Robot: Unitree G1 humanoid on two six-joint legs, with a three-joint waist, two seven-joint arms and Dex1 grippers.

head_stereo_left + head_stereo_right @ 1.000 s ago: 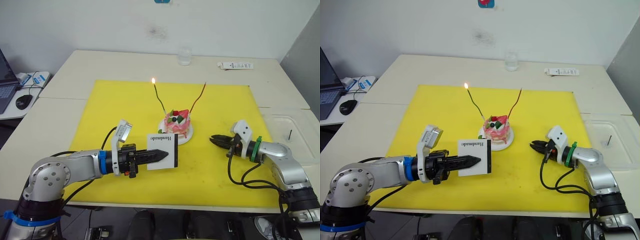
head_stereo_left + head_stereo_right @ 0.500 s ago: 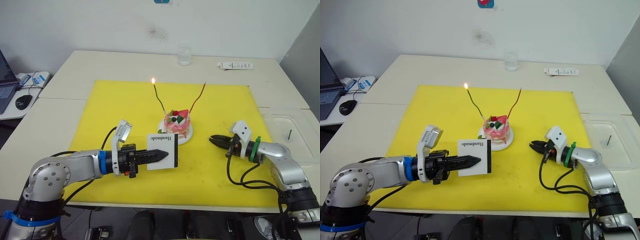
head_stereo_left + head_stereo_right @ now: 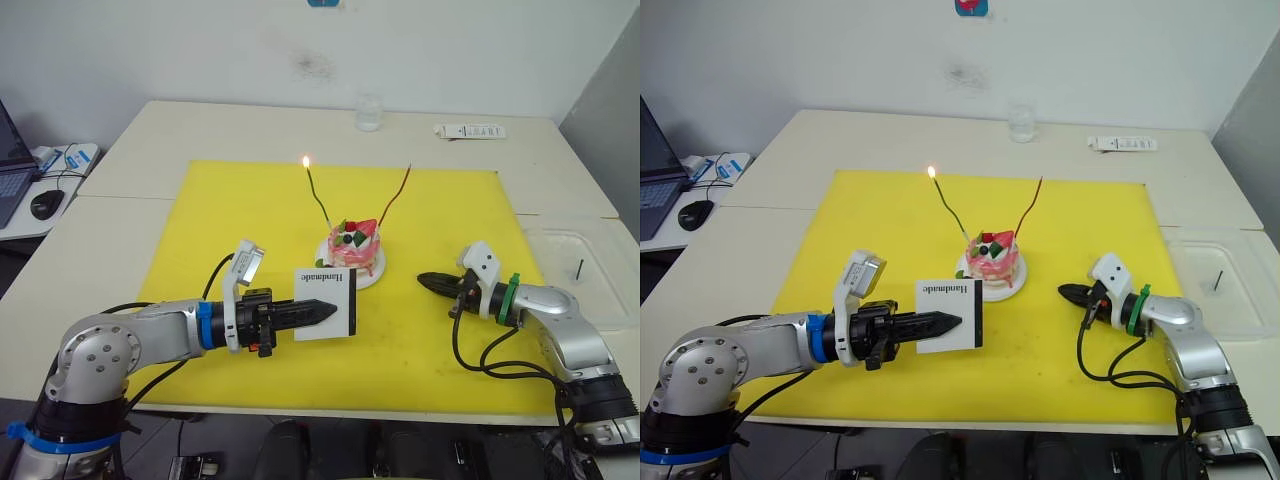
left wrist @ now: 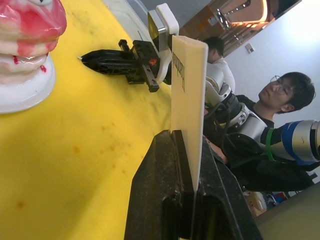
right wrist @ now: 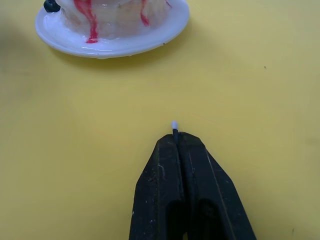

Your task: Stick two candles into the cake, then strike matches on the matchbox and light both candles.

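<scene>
Right gripper (image 3: 425,279) pinching match (image 5: 174,125), slightly nearer cake (image 3: 352,245), left gripper (image 3: 325,311) clamping matchbox (image 3: 326,301).

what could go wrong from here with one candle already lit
1. The right gripper grips the match with only its white tip poking out, so a strike on the matchbox may scrape the jaws instead, or flare close to them.
2. The left gripper pinches the matchbox by its broad faces; a firm strike could twist it loose.
3. Reaching the unlit red candle risks brushing the lit green candle or tipping the cake.
</scene>
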